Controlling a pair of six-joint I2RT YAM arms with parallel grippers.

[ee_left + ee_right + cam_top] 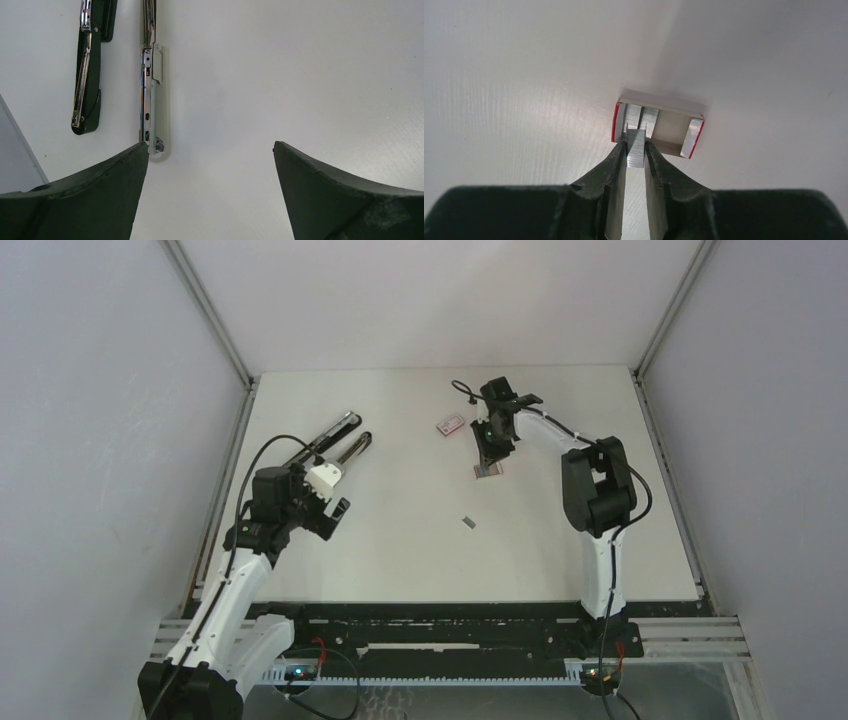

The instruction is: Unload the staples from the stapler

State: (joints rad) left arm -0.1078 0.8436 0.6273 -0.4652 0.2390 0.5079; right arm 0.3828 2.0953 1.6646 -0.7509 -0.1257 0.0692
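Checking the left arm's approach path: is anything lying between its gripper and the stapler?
Nothing visible does. The left gripper is open, and two staplers, one black and one pale grey, lie directly ahead of it. The tip of the pale grey stapler ends right beside one jaw.

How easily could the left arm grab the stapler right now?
Probably yes, easily: the left gripper is open and the stapler lies just ahead of it, with nothing between.

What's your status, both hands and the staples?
Left hand open, beside the two staplers. Right hand shut on a staple strip at the small open box. Another grey strip lies loose on the table. Nothing in the way.
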